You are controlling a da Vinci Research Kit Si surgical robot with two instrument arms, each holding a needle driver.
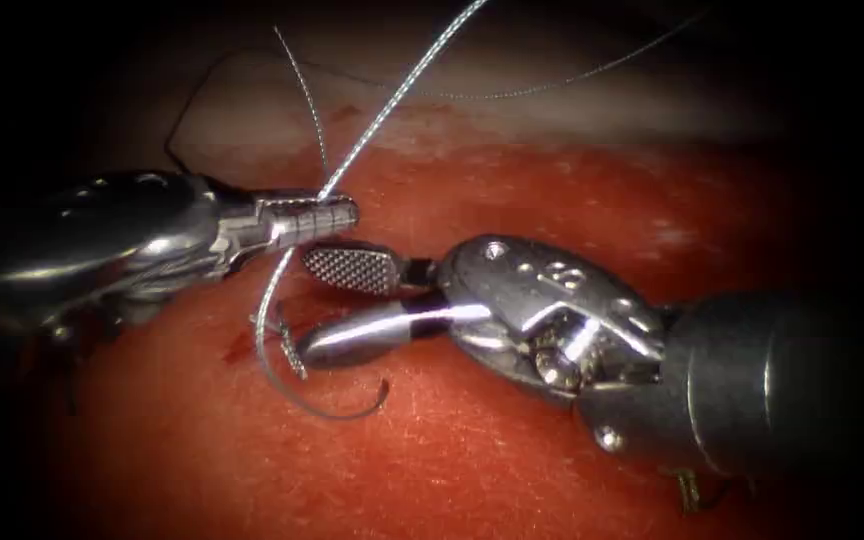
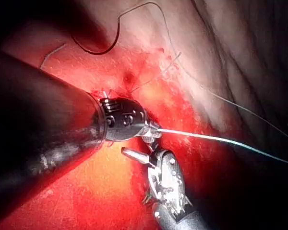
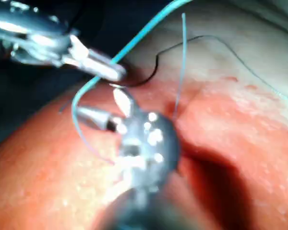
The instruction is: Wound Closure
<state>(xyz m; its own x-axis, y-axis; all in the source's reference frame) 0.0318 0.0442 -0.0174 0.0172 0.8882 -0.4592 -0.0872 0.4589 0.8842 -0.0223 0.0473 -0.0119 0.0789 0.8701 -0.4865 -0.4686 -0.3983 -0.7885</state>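
Thread (image 1: 392, 100) runs taut through the clenched jaws of the left end effector (image 1: 337, 215) in the endoscope view, rising from the jaw tips toward the top of the picture and dropping below them in a loop that curls over the tissue (image 1: 512, 470). The right end effector (image 1: 337, 305) faces it with both jaws spread wide, grasping nothing, its lower jaw just above the loop. A thin curved dark line, seemingly the needle (image 1: 327, 408), lies behind the left end effector, held by neither tool; whether its end sits in the tissue cannot be told. The cut itself is hard to make out here.

From the left wrist view, the left end effector (image 2: 151, 134) grips the pale thread (image 2: 221, 140), which stretches away across the red tissue (image 2: 86, 201), while the right end effector (image 2: 134, 155) stands just beside it.

From the right wrist view, the right end effector (image 3: 113, 112) gapes beneath the left end effector (image 3: 110, 72), and the thread (image 3: 134, 43) loops round between the 2.

As a judgement, good work here rests on steady tension from the left tool, a loop kept clear of the open jaws, and no drag on the tissue.
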